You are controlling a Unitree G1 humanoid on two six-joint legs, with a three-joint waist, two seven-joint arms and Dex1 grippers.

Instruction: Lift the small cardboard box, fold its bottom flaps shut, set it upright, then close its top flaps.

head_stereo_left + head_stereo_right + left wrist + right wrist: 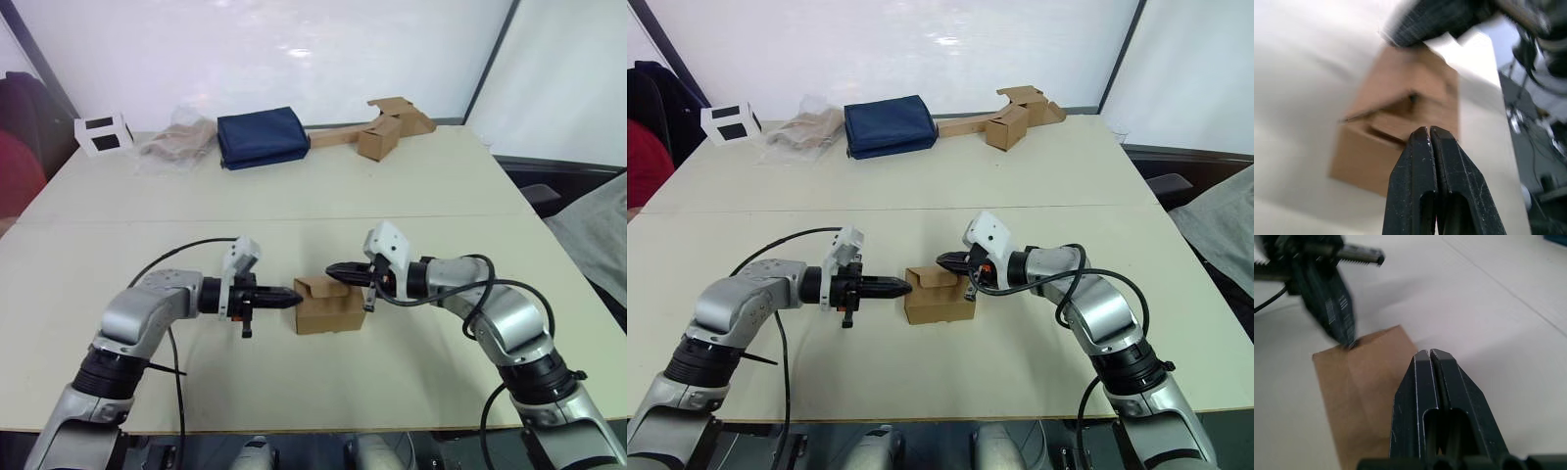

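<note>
**A:** Left gripper (290, 295), head view: fingers pinched together with nothing between them, tip touching the left side of the small cardboard box (330, 306), which sits on the table (294, 211) at lower centre. Right gripper (336, 268) is clenched too, laid over the raised top flaps (323, 287).

**B:** Left wrist view: the box is seen just past the pinched tips, a flap edge gaping. Right wrist view: same clenched fingers over its top. If it's poked sideways, the box could probably be skidded or tipped, since nothing is gripped.

A pale table (294, 206) carries the small cardboard box (328, 311), a navy pouch (262, 136), a white-and-black box (103, 134), crumpled plastic (176, 143) and cardboard pieces (377, 127).
</note>
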